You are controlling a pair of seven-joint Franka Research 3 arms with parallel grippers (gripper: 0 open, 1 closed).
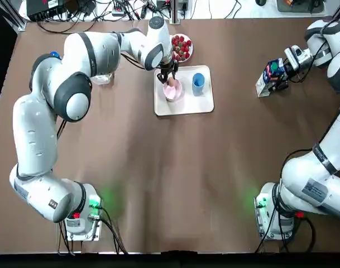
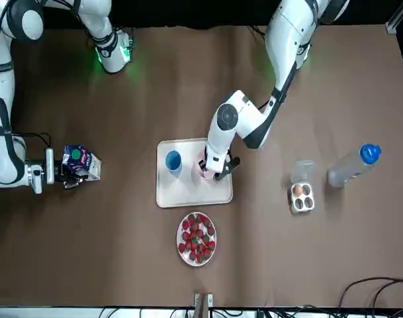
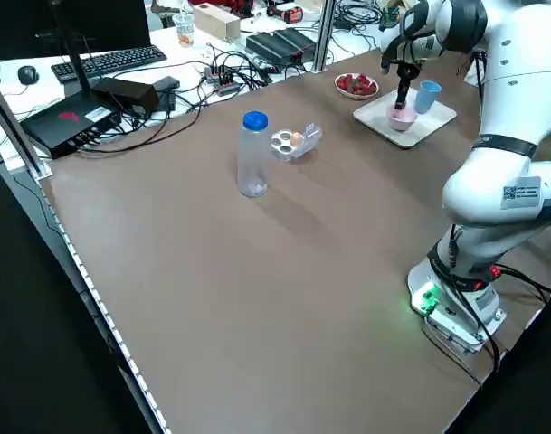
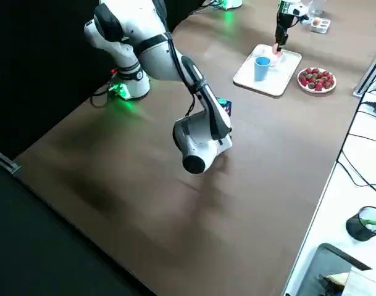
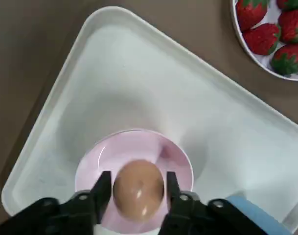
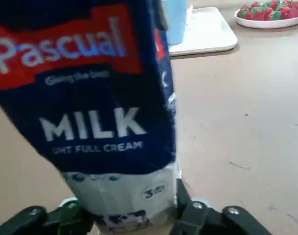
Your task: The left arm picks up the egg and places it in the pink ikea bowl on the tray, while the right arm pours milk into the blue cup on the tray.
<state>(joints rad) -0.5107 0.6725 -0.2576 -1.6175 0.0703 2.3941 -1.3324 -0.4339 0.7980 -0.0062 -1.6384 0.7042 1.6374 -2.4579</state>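
Tabletop tray (image 5: 139, 83): egg (image 5: 138, 188) between left fingers (image 5: 102, 190).

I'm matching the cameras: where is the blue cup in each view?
Top: cup on tray, right of the pink bowl.
Front: cup left of the bowl.
Left side: cup upper right, beyond the bowl.
Right side: cup nearer than the bowl.
Left wrist: cup, only an edge, beside the bowl under the egg in the left gripper.
Right wrist: cup behind the milk carton in the right gripper.
Landmark: the white tray.
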